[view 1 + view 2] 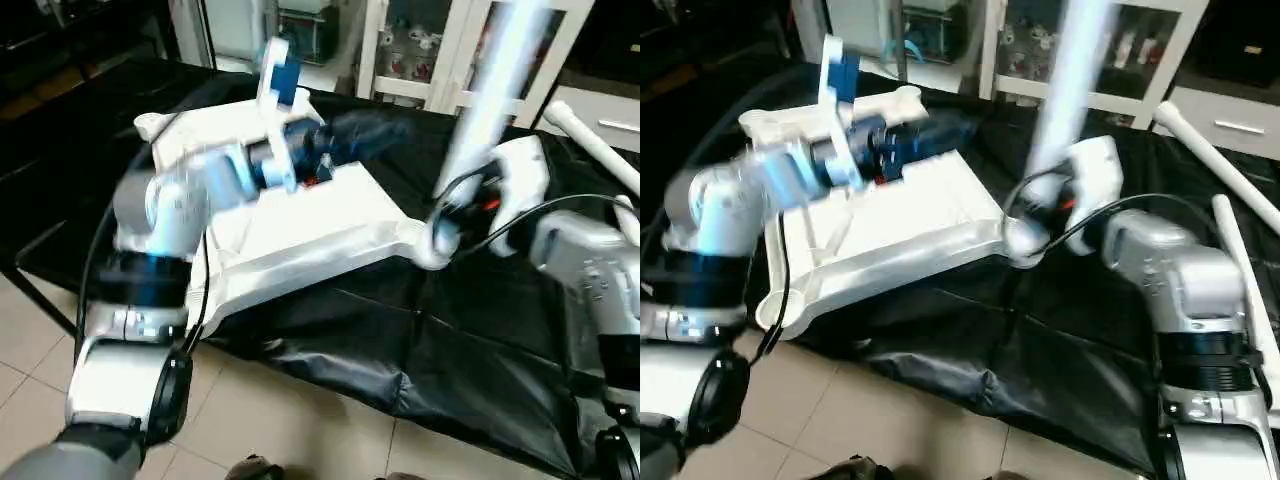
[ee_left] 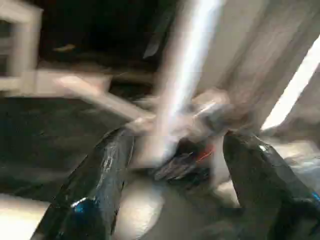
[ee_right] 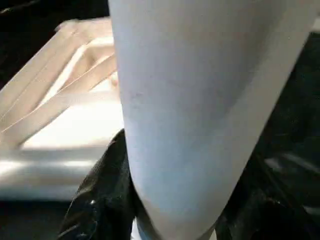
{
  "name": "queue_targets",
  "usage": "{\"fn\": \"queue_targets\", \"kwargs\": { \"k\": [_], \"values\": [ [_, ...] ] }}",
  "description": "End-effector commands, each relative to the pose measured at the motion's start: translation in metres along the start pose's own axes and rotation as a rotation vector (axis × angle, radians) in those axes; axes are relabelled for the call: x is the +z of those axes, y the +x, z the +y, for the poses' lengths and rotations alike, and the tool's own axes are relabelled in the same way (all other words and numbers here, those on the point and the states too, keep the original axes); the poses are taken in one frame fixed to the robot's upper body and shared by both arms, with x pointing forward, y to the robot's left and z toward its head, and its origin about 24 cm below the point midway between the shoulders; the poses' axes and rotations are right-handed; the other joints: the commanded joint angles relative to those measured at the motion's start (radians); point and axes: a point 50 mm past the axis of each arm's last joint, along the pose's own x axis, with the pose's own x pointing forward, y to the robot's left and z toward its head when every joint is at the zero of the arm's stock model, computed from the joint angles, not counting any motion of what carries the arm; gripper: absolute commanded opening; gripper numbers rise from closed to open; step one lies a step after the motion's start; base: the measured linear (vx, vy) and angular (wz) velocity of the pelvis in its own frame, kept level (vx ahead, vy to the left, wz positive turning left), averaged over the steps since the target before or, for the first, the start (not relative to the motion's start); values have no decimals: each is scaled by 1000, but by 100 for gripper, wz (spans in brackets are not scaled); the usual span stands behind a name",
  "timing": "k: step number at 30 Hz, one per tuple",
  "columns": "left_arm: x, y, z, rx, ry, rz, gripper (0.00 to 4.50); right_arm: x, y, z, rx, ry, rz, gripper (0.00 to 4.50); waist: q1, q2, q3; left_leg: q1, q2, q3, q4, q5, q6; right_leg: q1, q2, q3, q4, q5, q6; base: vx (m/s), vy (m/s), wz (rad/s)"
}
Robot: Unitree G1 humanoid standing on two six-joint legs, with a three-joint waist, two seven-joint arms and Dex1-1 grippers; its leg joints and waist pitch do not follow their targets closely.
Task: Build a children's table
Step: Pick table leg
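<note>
Right gripper [image 1: 1048, 208], frame centre, fingers clamped on a loose leg [image 1: 1068, 80] held up near the tabletop [image 1: 905, 215] corner. Risk: leg knocks the tabletop if the arm swings. Left gripper [image 2: 172, 170], upper middle, fingers apart over the tabletop, no brace. Spare legs [image 1: 1230, 235] far right.

Black cover [image 1: 420, 350] drapes the work table, wrinkled, overhanging the near edge. Beige tiled floor [image 1: 300, 420] lies below. White glass-fronted cabinet [image 1: 420, 50] stands behind, small items on its shelves.
</note>
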Motion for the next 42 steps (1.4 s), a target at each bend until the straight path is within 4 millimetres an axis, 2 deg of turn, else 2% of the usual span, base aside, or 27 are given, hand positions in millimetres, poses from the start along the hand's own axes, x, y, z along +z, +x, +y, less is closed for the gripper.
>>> {"fn": "queue_targets", "kwargs": {
  "k": [1,2,3,5,6,7,9,10,11,12,13,14,17,18,20,21,22,23,24,30,31,35,36,39,40,42],
  "values": [
    [-19,-6,22,242,158,82,331,6,-10,-14,-131,-38,-61,183,0,-8,-85,22,61,-27,-71,-53,13,61,-76,35,-65,-20,-244,0,0,0],
    [-28,-8,32,347,196,107,331,4,-12,-18,-169,-76,-67,183,-3,-10,-82,19,57,-25,-70,-57,13,62,-72,36,-67,-41,-225,0,0,0],
    [-37,-10,41,443,256,143,331,2,-15,-19,-192,-114,-70,183,-3,-7,-84,21,58,-26,-70,-68,7,61,-73,36,-70,-72,-208,0,0,0],
    [-49,-10,46,467,303,200,331,-3,-18,-18,-193,-136,-58,183,-2,-7,-82,22,57,-28,-74,-89,0,58,-70,36,-81,-119,-179,0,0,0],
    [-66,-9,49,449,343,281,331,-7,-22,-14,-172,-141,-40,183,-3,-3,-84,25,59,-29,-76,-97,-8,57,-72,37,-76,-121,-179,0,0,0],
    [-73,-7,48,424,344,317,331,-9,-23,-11,-152,-134,-31,183,-3,-1,-82,24,59,-30,-78,-102,-7,55,-70,37,-80,-126,-174,0,0,0],
    [-78,-5,47,398,309,335,331,-10,-24,-8,-127,-137,-25,183,-3,0,-86,28,62,-29,-77,-102,-9,54,-73,37,-71,-85,-200,0,0,0],
    [-83,-3,46,382,286,342,331,-10,-25,-6,-111,-143,-24,183,-3,7,-85,26,63,-30,-77,-97,-8,54,-76,36,-68,-61,-225,0,0,0],
    [-90,0,47,364,254,354,331,-11,-27,-4,-97,-145,-17,183,-4,16,-83,26,62,-29,-76,-103,-8,51,-74,36,-70,-60,-231,0,0,0],
    [-96,3,47,351,236,360,331,-12,-28,-1,-83,-152,-10,183,-6,11,-80,27,59,-27,-76,-122,-3,54,-73,37,-78,-75,-236,0,0,0],
    [-99,5,48,353,228,359,331,-13,-29,1,-77,-163,-4,183,-6,6,-82,27,59,-27,-75,-130,3,57,-75,39,-77,-80,-239,0,0,0],
    [-102,6,49,357,228,363,331,-14,-30,1,-77,-172,1,183,-4,15,-82,25,58,-28,-74,-126,10,57,-77,39,-79,-89,-237,0,0,0],
    [-112,9,52,352,244,393,331,-20,-34,3,-81,-176,12,183,-6,12,-82,25,58,-28,-75,-137,14,57,-76,39,-85,-114,-228,0,0,0],
    [-115,10,53,347,250,408,331,-21,-35,3,-82,-175,16,183,-9,18,-82,26,59,-30,-76,-144,14,56,-75,38,-87,-120,-227,0,0,0],
    [-118,10,53,341,252,424,302,-22,-36,4,-80,-175,21,183,-8,16,-83,25,60,-31,-77,-142,16,58,-77,38,-85,-120,-227,0,0,0],
    [-120,9,53,338,252,434,295,-23,-37,4,-77,-175,25,183,-10,21,-84,25,61,-32,-76,-140,17,57,-77,38,-83,-115,-231,0,0,0],
    [-124,9,54,338,266,460,295,-24,-37,6,-74,-180,29,183,-12,17,-85,23,60,-32,-76,-136,20,59,-78,38,-82,-110,-234,0,0,0],
    [-127,8,55,333,278,484,295,-24,-39,7,-67,-182,34,183,-13,19,-84,23,59,-32,-76,-134,24,58,-78,38,-84,-112,-233,0,0,0],
    [-130,8,55,327,277,497,270,-24,-39,7,-62,-185,39,183,-17,20,-84,24,59,-31,-75,-137,29,58,-77,38,-87,-124,-229,0,0,0],
    [-136,12,53,278,254,512,238,-25,-40,7,-56,-195,53,183,-26,18,-82,25,60,-31,-76,-149,30,57,-79,38,-89,-133,-245,0,0,0],
    [-138,14,53,265,247,508,214,-25,-40,7,-57,-202,57,183,-28,18,-81,24,61,-31,-77,-152,33,57,-80,38,-91,-140,-248,0,0,0],
    [-141,13,54,277,277,548,204,-24,-39,7,-55,-207,57,183,-29,18,-82,24,63,-33,-77,-148,37,59,-82,38,-89,-131,-252,0,0,0],
    [-143,12,55,280,280,568,178,-24,-39,8,-52,-211,57,183,-30,19,-82,24,63,-32,-77,-149,39,59,-82,38,-89,-130,-253,0,0,0],
    [-145,12,55,274,279,598,167,-23,-38,8,-48,-216,58,183,-30,22,-80,25,63,-33,-78,-157,36,59,-83,38,-90,-140,-256,0,0,0],
    [-146,12,55,268,279,610,159,-23,-38,9,-47,-217,58,183,-31,20,-81,25,62,-33,-78,-160,35,59,-82,39,-91,-146,-255,0,0,0],
    [-148,9,55,250,278,647,132,-23,-38,9,-44,-222,59,183,-32,21,-78,26,62,-33,-80,-173,33,57,-82,39,-95,-167,-250,0,0,0]
  ]
}}
